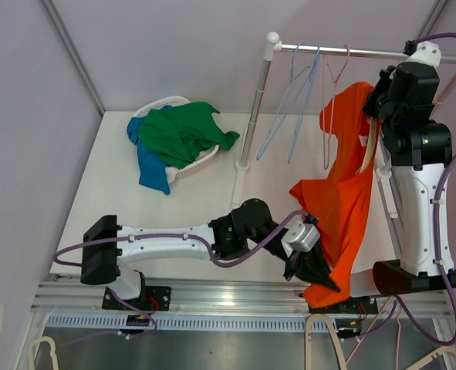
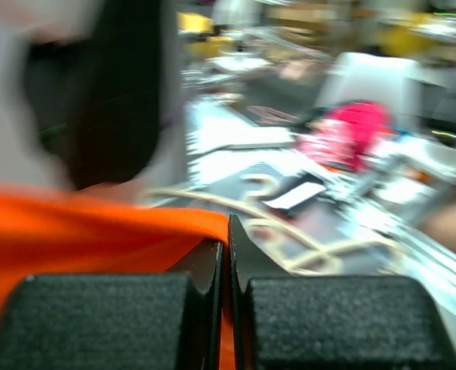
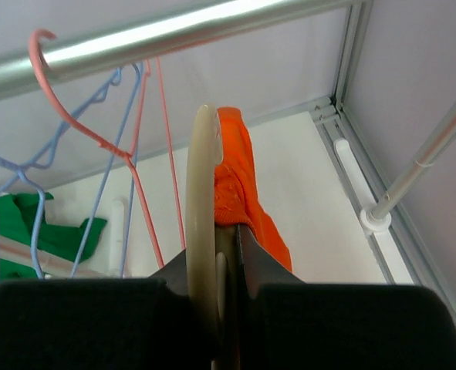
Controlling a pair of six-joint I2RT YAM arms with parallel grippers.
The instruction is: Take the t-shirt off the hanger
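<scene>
- Two hands share the job: the right hand (image 3: 228,258) is clamped on the cream hanger (image 3: 200,208) just below the rail (image 1: 343,52), and the left hand (image 2: 228,254) is pinched tight on the lower hem of the orange t-shirt (image 1: 343,193) at the near edge of the counter (image 1: 135,216).
- Most of the t-shirt hangs stretched between them, with its top draped on the hanger, so I judge the task part done.
- Left to do: draw the cloth clear of the hanger.
- One white basket (image 1: 190,171) at the back left holds a green garment (image 1: 181,135) and a blue garment (image 1: 152,166), both spilling over its rim.
</scene>
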